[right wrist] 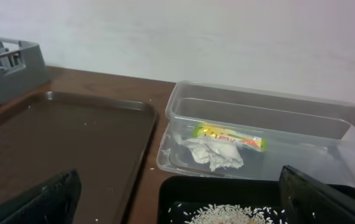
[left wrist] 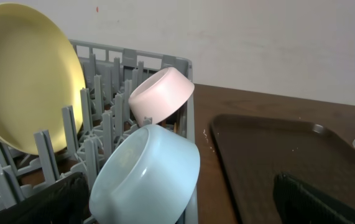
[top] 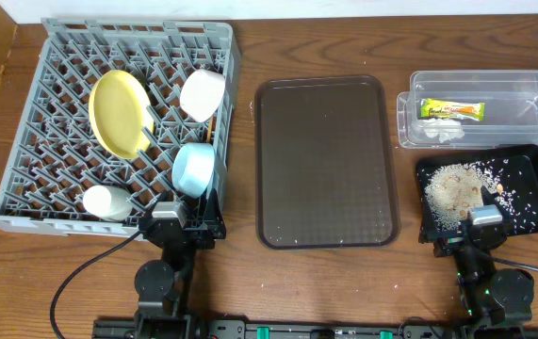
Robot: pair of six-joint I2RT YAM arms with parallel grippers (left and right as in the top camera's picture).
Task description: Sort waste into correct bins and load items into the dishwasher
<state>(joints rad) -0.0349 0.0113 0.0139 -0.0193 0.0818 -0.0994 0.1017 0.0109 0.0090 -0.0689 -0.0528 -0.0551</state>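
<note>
The serving tray (top: 325, 160) lies between dish rack (top: 61, 184) and tub (top: 525, 102).

A robotics lab setup: plain wooden table (top: 250, 282), bare white wall (right wrist: 227, 37), two mounted robot arms (top: 165, 254) at its edge

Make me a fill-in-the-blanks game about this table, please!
1. The plate in the dish rack is coloured ____.
2. The snack wrapper lies in the clear tub beside a crumpled white ____.
3. The pile of rice scraps lies in the small tray coloured ____.
Missing words: yellow; tissue; black.
</note>
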